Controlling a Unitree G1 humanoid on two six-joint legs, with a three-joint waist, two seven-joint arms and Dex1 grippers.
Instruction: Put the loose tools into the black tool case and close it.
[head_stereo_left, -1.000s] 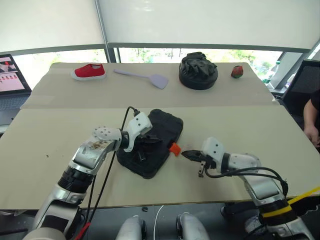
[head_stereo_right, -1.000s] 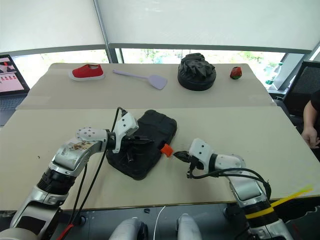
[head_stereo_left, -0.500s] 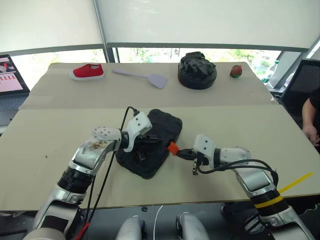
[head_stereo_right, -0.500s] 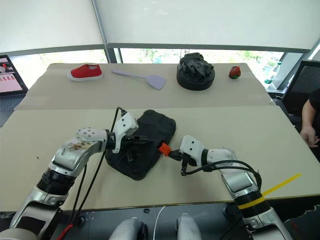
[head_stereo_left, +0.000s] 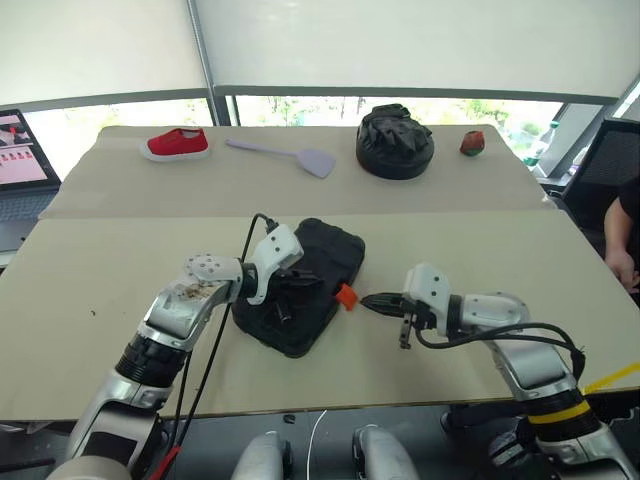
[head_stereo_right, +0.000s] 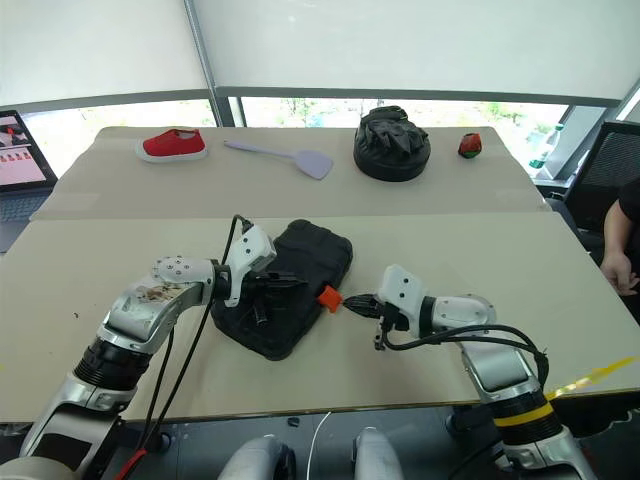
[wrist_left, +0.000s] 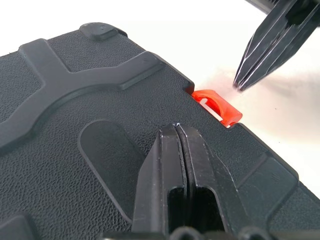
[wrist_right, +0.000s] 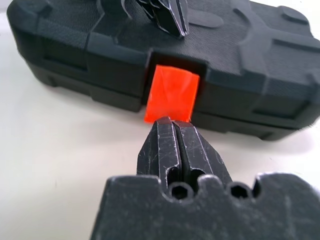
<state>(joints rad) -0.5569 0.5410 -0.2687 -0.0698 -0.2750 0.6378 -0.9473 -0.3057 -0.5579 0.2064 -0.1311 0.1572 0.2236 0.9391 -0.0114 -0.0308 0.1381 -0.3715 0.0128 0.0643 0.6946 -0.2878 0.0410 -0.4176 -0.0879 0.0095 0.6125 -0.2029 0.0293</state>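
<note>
The black tool case (head_stereo_left: 335, 250) lies closed on the table, its orange latch (head_stereo_left: 346, 296) sticking out on the side toward my right arm. My left gripper (head_stereo_left: 300, 283) is shut, with its tips resting on the ribbed lid (wrist_left: 75, 100) just behind the latch (wrist_left: 217, 106). My right gripper (head_stereo_left: 368, 300) is shut and empty. It points level at the latch (wrist_right: 170, 92), its tips a small gap short of it. The loose tools are out of view.
Along the far side of the table lie a red shoe (head_stereo_left: 178, 143), a lilac spatula (head_stereo_left: 290, 153), a round black fabric bundle (head_stereo_left: 396, 142) and a small red object (head_stereo_left: 473, 143). A laptop (head_stereo_left: 25, 150) sits at the far left. A person's arm (head_stereo_left: 625, 250) shows at the right edge.
My right hand edged in toward the latch, then drew back slightly. Its tips stay just short of the latch. The left gripper and the case have not moved.
</note>
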